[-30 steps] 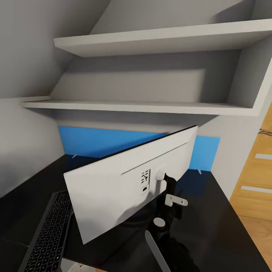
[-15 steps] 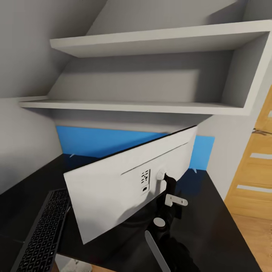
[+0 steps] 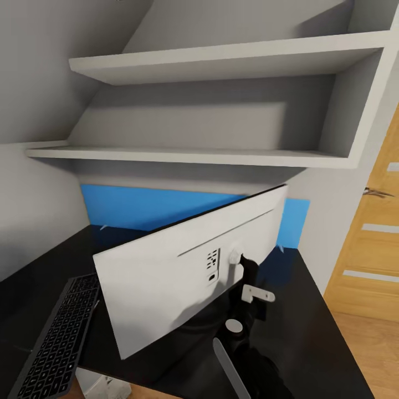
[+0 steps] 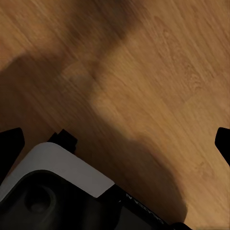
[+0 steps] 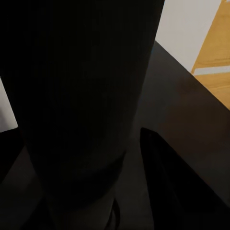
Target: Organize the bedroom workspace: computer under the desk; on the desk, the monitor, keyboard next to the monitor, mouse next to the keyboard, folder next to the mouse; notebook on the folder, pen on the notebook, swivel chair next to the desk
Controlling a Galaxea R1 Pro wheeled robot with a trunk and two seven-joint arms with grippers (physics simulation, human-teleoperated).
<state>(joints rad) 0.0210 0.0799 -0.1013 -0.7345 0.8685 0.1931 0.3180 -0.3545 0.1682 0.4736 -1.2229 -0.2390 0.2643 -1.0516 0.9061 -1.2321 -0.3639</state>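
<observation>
The white-backed monitor (image 3: 166, 277) stands tilted over the black desk (image 3: 310, 332), its rear facing me. My right gripper (image 3: 250, 292) is shut on the monitor's black stand, which is the dark column (image 5: 81, 96) right up against the right wrist camera. The dark keyboard (image 3: 55, 338) lies at the desk's left front corner, left of the monitor. My left gripper (image 4: 115, 139) hangs open over the wooden floor (image 4: 143, 72), its dark fingertips (image 4: 9, 146) wide apart. Mouse, folder, notebook, pen and chair are out of view.
Two grey wall shelves (image 3: 210, 55) overhang the desk, the lower one (image 3: 194, 156) close above the monitor's top edge. A blue panel (image 3: 138, 208) runs along the back wall. A wooden door (image 3: 371, 244) stands at the right. A white object (image 3: 102, 385) shows below the desk's front edge.
The camera has moved: shelves, desk and keyboard have slid left in the picture and more door shows. The monitor keeps its place in the picture, carried along in my right gripper.
</observation>
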